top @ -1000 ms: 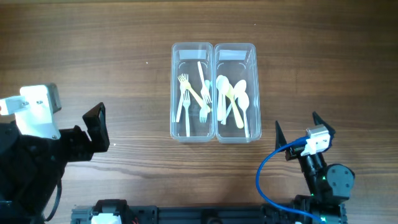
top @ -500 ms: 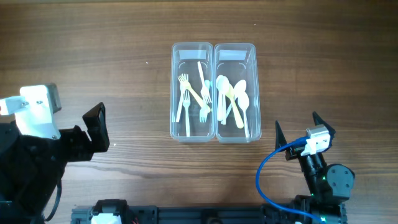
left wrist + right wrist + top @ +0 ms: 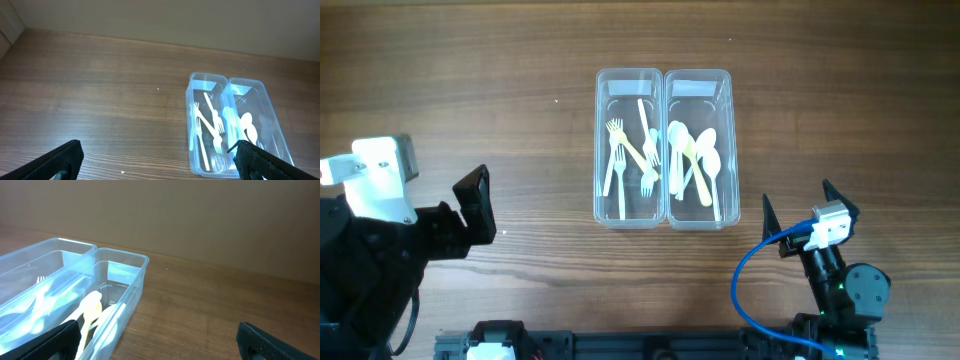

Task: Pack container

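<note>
Two clear plastic containers stand side by side mid-table. The left container (image 3: 604, 150) holds several pale yellow and white forks (image 3: 625, 155). The right container (image 3: 728, 150) holds several spoons (image 3: 695, 160). Both show in the left wrist view (image 3: 192, 115) and in the right wrist view (image 3: 127, 287). My left gripper (image 3: 475, 205) is open and empty, well left of the containers; its fingers frame the left wrist view (image 3: 160, 167). My right gripper (image 3: 800, 215) is open and empty, just below right of the spoon container; its fingers frame the right wrist view (image 3: 160, 345).
The wooden table (image 3: 470, 80) runs all around the containers. A blue cable (image 3: 745, 285) loops at the right arm's base near the front edge.
</note>
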You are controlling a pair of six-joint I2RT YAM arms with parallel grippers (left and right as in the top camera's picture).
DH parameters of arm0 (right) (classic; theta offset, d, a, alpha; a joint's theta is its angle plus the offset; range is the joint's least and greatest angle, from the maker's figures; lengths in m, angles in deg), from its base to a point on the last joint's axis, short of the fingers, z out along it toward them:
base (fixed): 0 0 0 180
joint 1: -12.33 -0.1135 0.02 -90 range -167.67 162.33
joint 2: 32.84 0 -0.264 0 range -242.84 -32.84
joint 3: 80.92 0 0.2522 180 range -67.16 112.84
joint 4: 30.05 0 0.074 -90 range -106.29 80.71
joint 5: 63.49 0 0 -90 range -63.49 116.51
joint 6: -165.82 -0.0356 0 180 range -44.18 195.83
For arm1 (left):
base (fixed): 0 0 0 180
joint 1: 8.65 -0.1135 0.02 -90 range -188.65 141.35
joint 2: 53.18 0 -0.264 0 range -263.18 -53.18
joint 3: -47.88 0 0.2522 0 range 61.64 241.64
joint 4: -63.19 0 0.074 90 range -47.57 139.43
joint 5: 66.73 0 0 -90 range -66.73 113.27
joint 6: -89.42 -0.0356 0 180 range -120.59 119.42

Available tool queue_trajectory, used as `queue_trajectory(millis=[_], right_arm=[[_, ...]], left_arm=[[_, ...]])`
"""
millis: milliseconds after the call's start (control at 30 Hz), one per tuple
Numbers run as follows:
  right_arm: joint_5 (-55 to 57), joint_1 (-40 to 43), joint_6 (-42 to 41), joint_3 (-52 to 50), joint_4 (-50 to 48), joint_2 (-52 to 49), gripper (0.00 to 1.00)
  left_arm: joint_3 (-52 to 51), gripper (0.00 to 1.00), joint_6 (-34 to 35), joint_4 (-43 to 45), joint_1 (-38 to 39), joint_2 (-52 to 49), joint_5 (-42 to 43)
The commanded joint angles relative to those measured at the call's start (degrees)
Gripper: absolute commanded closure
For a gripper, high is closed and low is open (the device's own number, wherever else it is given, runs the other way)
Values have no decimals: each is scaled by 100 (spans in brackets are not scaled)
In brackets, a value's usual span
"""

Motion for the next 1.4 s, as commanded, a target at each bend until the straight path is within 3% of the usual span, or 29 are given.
queue_trajectory(millis=[0, 100, 233, 433, 767, 1367], right_arm=[[-44, -22, 42, -15, -39, 52, 0], [-44, -22, 42, -15, -39, 52, 0], [-44, -22, 39, -15, -39, 52, 0], [-44, -22, 39, -15, -39, 52, 0], [-44, -22, 39, -15, -39, 52, 0], [-44, -22, 42, -15, -39, 52, 0]], left_arm=[[17, 0, -50, -129, 0, 22, -57], [-291, 0, -48, 122, -52, 286, -138], [-1554, 0, -48, 1473, -107, 1104, -120], [-4079, 0, -46, 3558, -295, 2562, -118], [-7785, 0, -26, 5626, -293, 4835, 118], [-8920, 0, -31, 6926, -295, 5090, 52]])
